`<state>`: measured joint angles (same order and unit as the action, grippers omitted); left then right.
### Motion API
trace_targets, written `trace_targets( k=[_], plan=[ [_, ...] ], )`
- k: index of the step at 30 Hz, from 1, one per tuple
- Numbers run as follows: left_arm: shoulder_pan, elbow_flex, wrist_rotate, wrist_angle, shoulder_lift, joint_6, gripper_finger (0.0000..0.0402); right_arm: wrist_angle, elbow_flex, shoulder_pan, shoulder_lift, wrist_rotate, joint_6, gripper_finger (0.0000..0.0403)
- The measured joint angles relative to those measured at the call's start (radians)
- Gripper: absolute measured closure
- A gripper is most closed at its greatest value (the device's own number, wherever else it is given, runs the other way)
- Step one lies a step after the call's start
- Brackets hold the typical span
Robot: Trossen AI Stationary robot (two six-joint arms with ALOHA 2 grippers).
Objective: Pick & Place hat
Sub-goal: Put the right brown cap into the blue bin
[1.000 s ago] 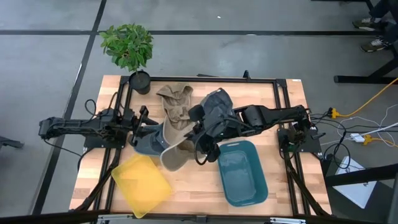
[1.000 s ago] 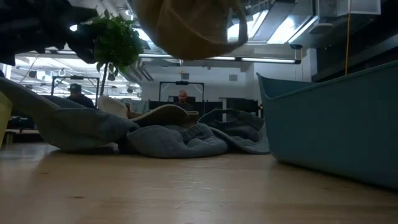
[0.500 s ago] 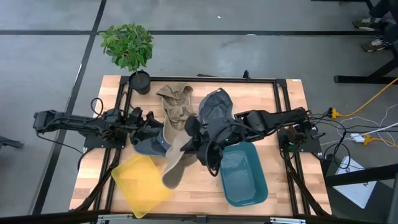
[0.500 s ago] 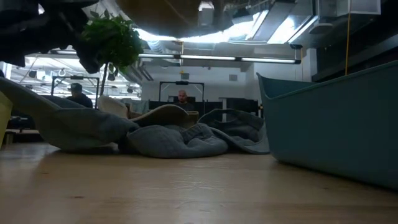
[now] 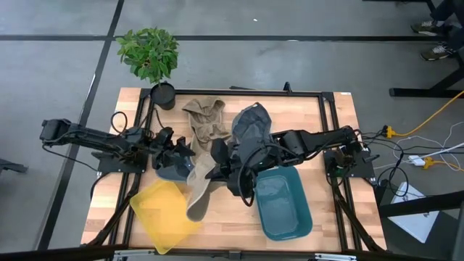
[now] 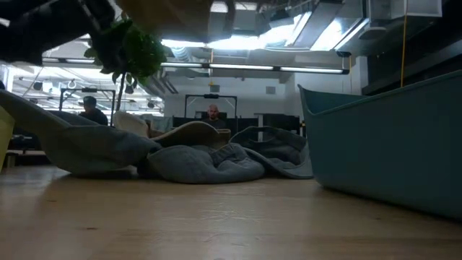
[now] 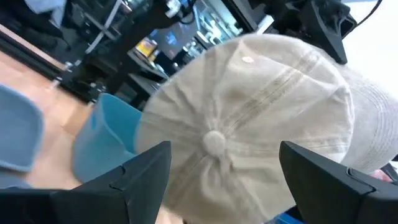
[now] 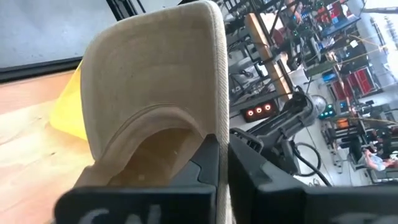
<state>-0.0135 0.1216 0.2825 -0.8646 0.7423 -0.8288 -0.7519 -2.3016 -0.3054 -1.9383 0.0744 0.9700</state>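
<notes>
A beige cap (image 5: 197, 190) hangs lifted above the table's middle, with my right gripper (image 5: 220, 156) shut on it. In the low view only its underside (image 6: 162, 9) shows at the top. My left gripper (image 5: 181, 150) stands open just left of the cap. In its wrist view the cap's crown (image 7: 249, 106) fills the gap between the fingers, apart from them. On the table lie a tan hat (image 5: 205, 119), a grey-blue hat (image 5: 250, 123) and a blue-grey hat (image 5: 172, 168). My right gripper pinches the cap's rim (image 8: 222, 127) between its two fingers, at the side where the brim meets the crown. The fingers come from the table's right, slanting a little down. The cap is lifted clear, its brim (image 8: 155, 56) stretching away from the fingers toward the table's near edge.
A yellow tray (image 5: 161, 217) lies at the near left and a teal bin (image 5: 284, 206) at the near right. A potted plant (image 5: 148, 54) stands at the far left corner. A black frame (image 5: 319, 94) runs around the table. People sit in the room beyond.
My right gripper has rolled its wrist and raised the cap. The cap has turned from opening-up to stretched out with its brim toward the near edge, and in the low view it has risen almost out of the picture. My left hand has tipped up and rolled beside the cap.
</notes>
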Motion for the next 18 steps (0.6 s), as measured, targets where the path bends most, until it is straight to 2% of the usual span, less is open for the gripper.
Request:
trace_targets(
  k=[5, 14, 18],
  plan=[
    [-0.032, 0.069, 0.006, 0.002, 0.093, -0.002, 0.0110, 0.008, 0.000, 0.000, 0.000, -0.025, 0.007, 0.0387],
    [-0.052, 0.142, 0.043, 0.003, 0.246, -0.114, 0.0111, 0.023, 0.000, 0.000, -0.001, -0.026, 0.020, 0.0387],
    [-0.052, 0.183, 0.095, -0.006, 0.291, -0.081, 0.0111, 0.023, 0.000, 0.002, -0.001, -0.026, 0.022, 0.0387]
  ],
)
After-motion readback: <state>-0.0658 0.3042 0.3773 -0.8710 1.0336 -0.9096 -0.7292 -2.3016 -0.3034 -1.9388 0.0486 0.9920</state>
